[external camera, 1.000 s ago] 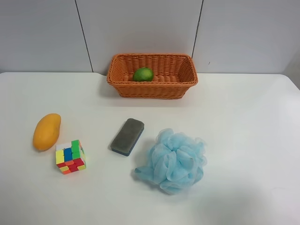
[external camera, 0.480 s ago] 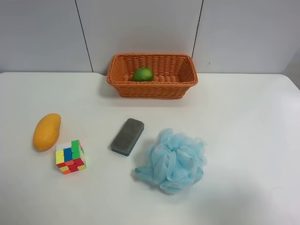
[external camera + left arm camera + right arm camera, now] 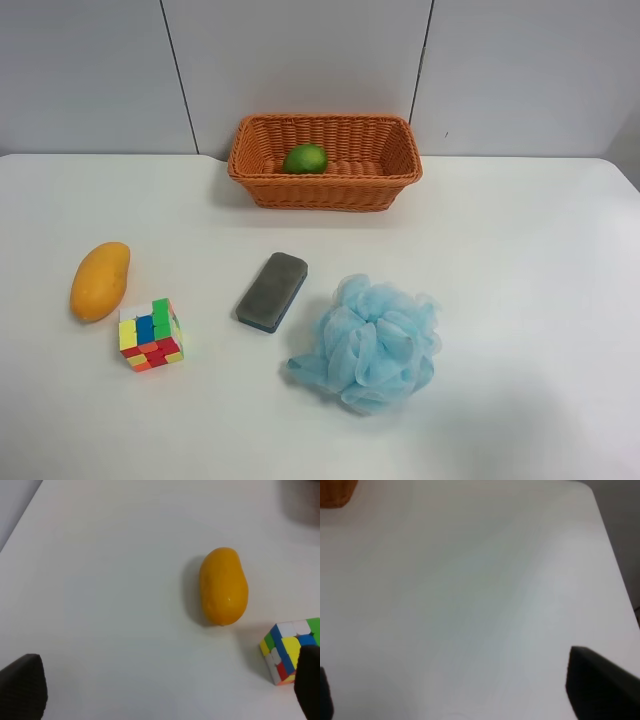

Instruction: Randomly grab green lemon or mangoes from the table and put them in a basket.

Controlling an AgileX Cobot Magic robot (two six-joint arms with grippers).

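The green lemon point(image 3: 305, 158) lies inside the orange wicker basket point(image 3: 325, 192) at the back of the white table point(image 3: 520, 250). The yellow-orange mango point(image 3: 99, 280) lies on the table at the exterior high view's left, beside the colourful cube; it also shows in the left wrist view point(image 3: 223, 585). No arm shows in the exterior high view. My left gripper point(image 3: 165, 690) is open and empty, its fingers point(image 3: 22, 685) spread wide, short of the mango. My right gripper point(image 3: 465, 690) is open and empty over bare table; a corner of the basket point(image 3: 335, 492) shows there.
A colourful cube point(image 3: 150, 334) sits just beside the mango, also in the left wrist view point(image 3: 290, 650). A grey eraser block point(image 3: 272, 291) and a light blue bath pouf point(image 3: 372, 342) lie mid-table. The table edge point(image 3: 615, 565) runs near my right gripper.
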